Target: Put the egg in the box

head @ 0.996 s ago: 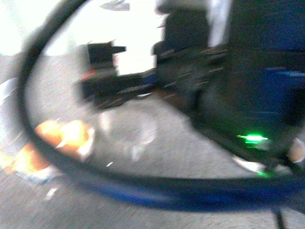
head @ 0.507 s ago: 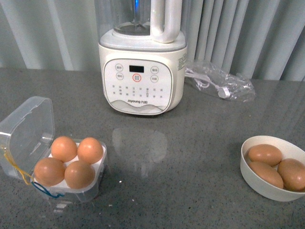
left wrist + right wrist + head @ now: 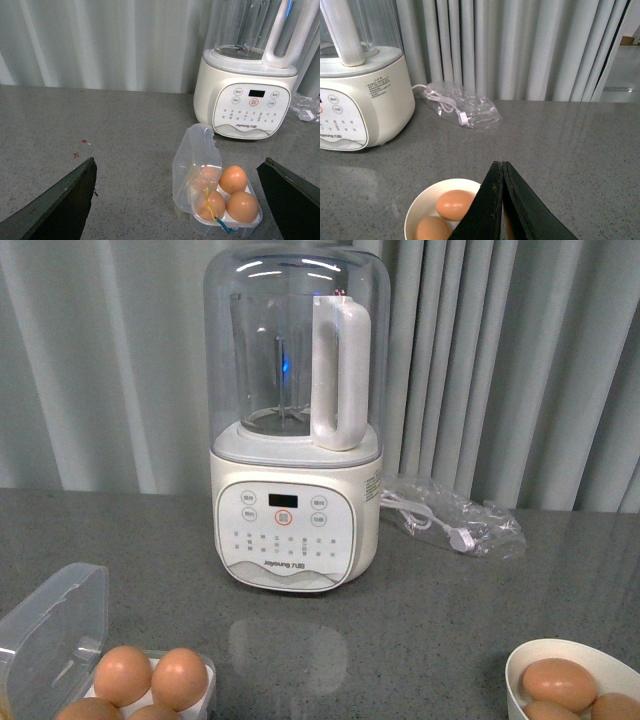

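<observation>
The box (image 3: 235,220), a clear plastic egg case, stands on the grey table with its lid (image 3: 196,159) hinged up. Orange-brown eggs (image 3: 233,179) fill its holes, one seen through the lid. Yellow and blue bands hang at its front. It also shows at the bottom left of the front view (image 3: 55,625), partly cut off. My left gripper (image 3: 179,161) is open and empty, above and short of the box, fingers (image 3: 65,200) wide apart. My right gripper (image 3: 500,164) is shut and empty over the white bowl (image 3: 417,212), which holds more eggs (image 3: 455,205).
A cream blender (image 3: 297,530) with a clear jug stands at the back centre. A clear plastic bag with a cable (image 3: 455,520) lies to its right. The bowl (image 3: 530,660) is at the front right edge. Curtains hang behind the table.
The front view went from a dark blur to the tabletop, then tilted up; box and bowl now sit at its bottom edge. The eggs have not moved.
</observation>
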Action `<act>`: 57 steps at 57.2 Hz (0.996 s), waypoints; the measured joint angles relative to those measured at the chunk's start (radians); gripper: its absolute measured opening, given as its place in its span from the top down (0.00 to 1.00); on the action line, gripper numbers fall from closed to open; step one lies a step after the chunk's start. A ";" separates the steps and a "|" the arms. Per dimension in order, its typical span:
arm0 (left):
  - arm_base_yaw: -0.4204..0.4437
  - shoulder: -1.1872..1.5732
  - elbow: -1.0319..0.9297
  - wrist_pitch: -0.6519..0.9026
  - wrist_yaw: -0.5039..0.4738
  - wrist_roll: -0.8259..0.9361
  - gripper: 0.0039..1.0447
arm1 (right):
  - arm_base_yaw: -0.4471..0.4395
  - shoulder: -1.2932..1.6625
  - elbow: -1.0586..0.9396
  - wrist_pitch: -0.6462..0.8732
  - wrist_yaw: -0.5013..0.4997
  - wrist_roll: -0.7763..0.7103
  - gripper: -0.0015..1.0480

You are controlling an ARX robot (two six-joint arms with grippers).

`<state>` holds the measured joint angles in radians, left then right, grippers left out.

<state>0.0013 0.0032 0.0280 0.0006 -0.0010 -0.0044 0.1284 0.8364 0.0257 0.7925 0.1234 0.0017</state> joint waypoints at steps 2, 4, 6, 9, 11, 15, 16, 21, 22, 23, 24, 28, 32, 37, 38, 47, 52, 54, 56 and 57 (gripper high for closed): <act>0.000 0.000 0.000 0.000 0.000 0.000 0.06 | -0.009 -0.033 -0.005 -0.028 -0.010 0.000 0.97; 0.000 0.000 0.000 0.000 0.000 0.000 0.06 | -0.017 -0.065 -0.009 -0.056 -0.019 0.000 0.97; 0.000 0.000 0.000 0.000 0.000 0.000 0.06 | -0.023 -0.089 -0.011 -0.077 -0.024 0.000 0.97; 0.000 0.000 0.000 0.000 0.000 0.000 0.06 | -0.084 -0.155 -0.017 -0.135 -0.108 0.000 0.97; 0.000 0.000 0.000 0.000 0.000 0.000 0.06 | -0.111 -0.193 -0.019 -0.167 -0.117 0.000 0.97; 0.000 0.000 0.000 0.000 0.000 0.000 0.06 | -0.124 -0.242 -0.021 -0.212 -0.117 0.000 0.97; 0.000 0.000 0.000 0.000 0.000 0.000 0.06 | -0.125 -0.255 -0.021 -0.223 -0.118 0.000 0.97; 0.000 0.000 0.000 0.000 0.000 0.000 0.06 | -0.126 -0.315 -0.021 -0.280 -0.122 0.000 0.97; 0.000 0.000 0.000 0.000 0.000 0.000 0.06 | -0.126 -0.324 -0.021 -0.288 -0.122 0.000 0.97; 0.000 0.000 0.000 0.000 0.000 0.000 0.06 | -0.126 -0.336 -0.021 -0.299 -0.122 0.000 0.97; 0.000 0.000 0.000 0.000 0.000 0.000 0.06 | -0.126 -0.351 -0.021 -0.312 -0.122 0.000 0.97; 0.000 0.000 0.000 0.000 0.000 0.000 0.06 | -0.126 -0.394 -0.021 -0.353 -0.122 0.000 0.97; 0.000 0.000 0.000 0.000 0.000 0.000 0.06 | -0.126 -0.428 -0.021 -0.385 -0.122 0.000 0.97; 0.000 0.000 0.000 0.000 0.000 0.000 0.06 | -0.126 -0.470 -0.021 -0.424 -0.122 0.000 0.97; 0.000 0.000 0.000 0.000 0.000 0.000 0.06 | -0.126 -0.478 -0.021 -0.433 -0.122 0.000 0.97; 0.000 0.000 0.000 0.000 0.000 0.000 0.06 | -0.126 -0.541 -0.021 -0.495 -0.122 0.000 0.97; 0.000 0.000 0.000 0.000 0.000 0.000 0.06 | -0.126 -0.570 -0.021 -0.523 -0.122 0.000 0.97; 0.000 0.000 0.000 0.000 0.000 0.000 0.06 | -0.126 -0.584 -0.021 -0.537 -0.122 0.000 0.97; 0.000 0.000 0.000 0.000 0.000 0.000 0.06 | -0.126 -0.594 -0.021 -0.547 -0.122 0.000 0.97; 0.000 0.000 0.000 0.000 0.000 0.000 0.06 | -0.126 -0.598 -0.021 -0.551 -0.122 0.000 0.97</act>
<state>0.0013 0.0032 0.0280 0.0006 -0.0006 -0.0048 0.0025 0.2386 0.0044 0.2413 0.0013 0.0017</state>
